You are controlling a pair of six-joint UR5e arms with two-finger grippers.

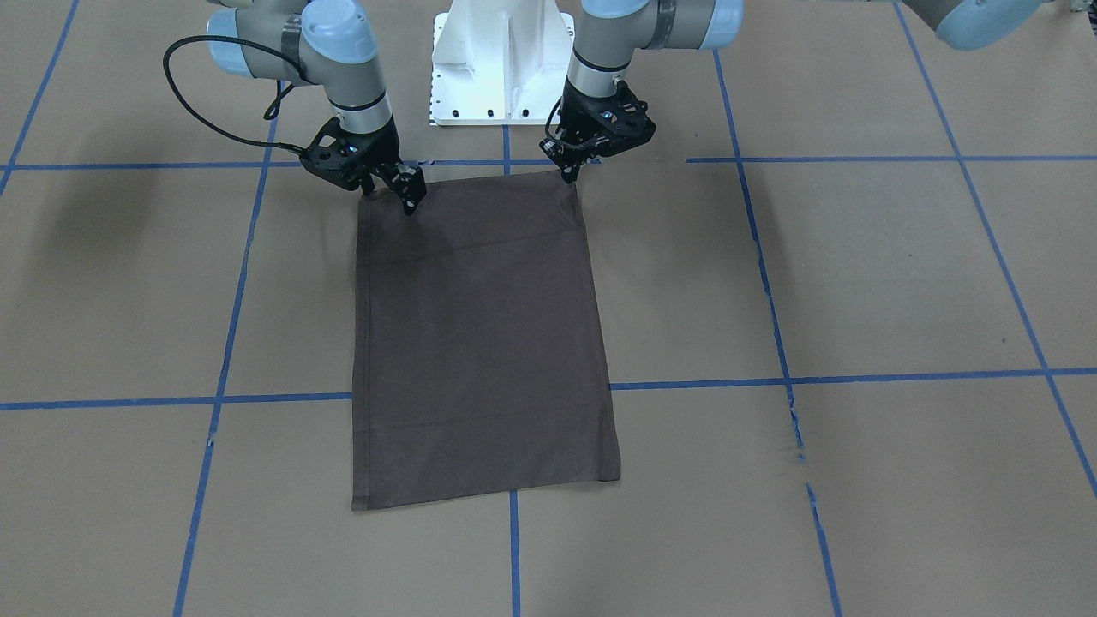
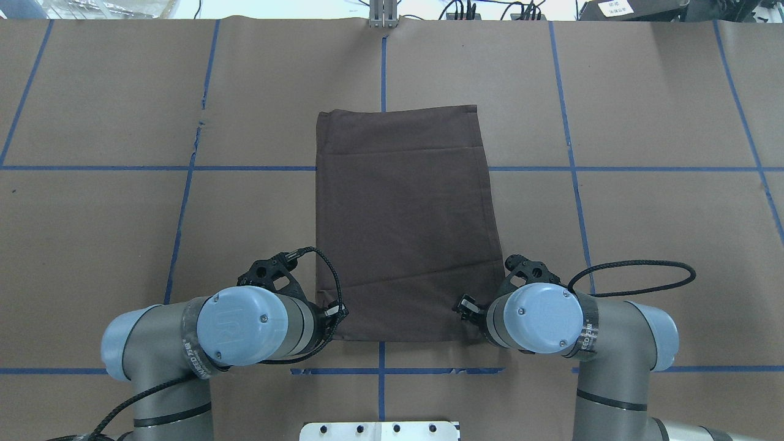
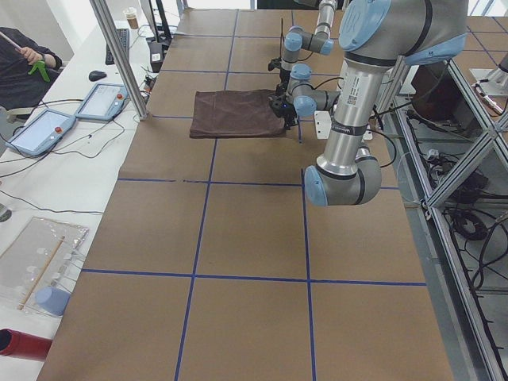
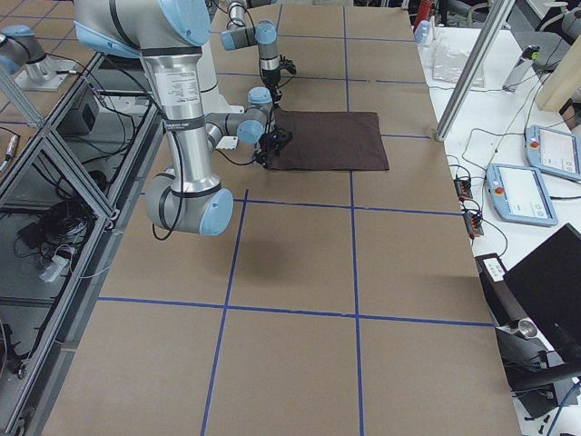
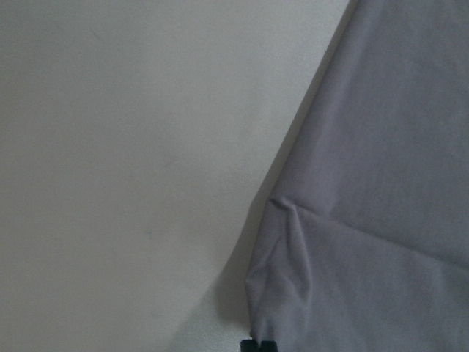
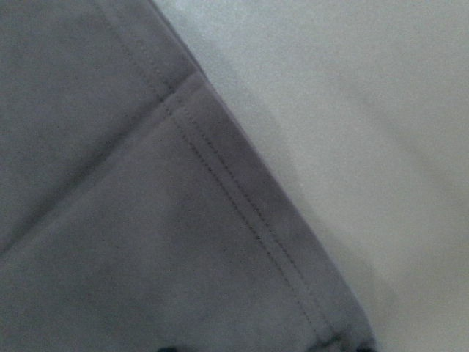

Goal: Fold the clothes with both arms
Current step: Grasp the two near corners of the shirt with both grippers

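Note:
The dark brown T-shirt (image 1: pixel 480 343) lies flat on the table, folded into a tall rectangle; it also shows in the overhead view (image 2: pixel 404 233). Collar, lettering and tags are hidden. My left gripper (image 1: pixel 568 177) is at the shirt's corner nearest the robot on my left. Its jaws are together on the puckered corner (image 5: pixel 275 293). My right gripper (image 1: pixel 390 197) is at the other near corner, jaws apart over the stitched hem (image 6: pixel 242 220). In the overhead view both grippers stick out from under their wrists.
The white base block (image 1: pixel 501 68) stands just behind the shirt's near edge. Blue tape lines (image 1: pixel 257 398) grid the brown table. In the side views, control tablets (image 3: pixel 44 127) and a metal post (image 3: pixel 119 55) stand along the far edge, with an operator beside them.

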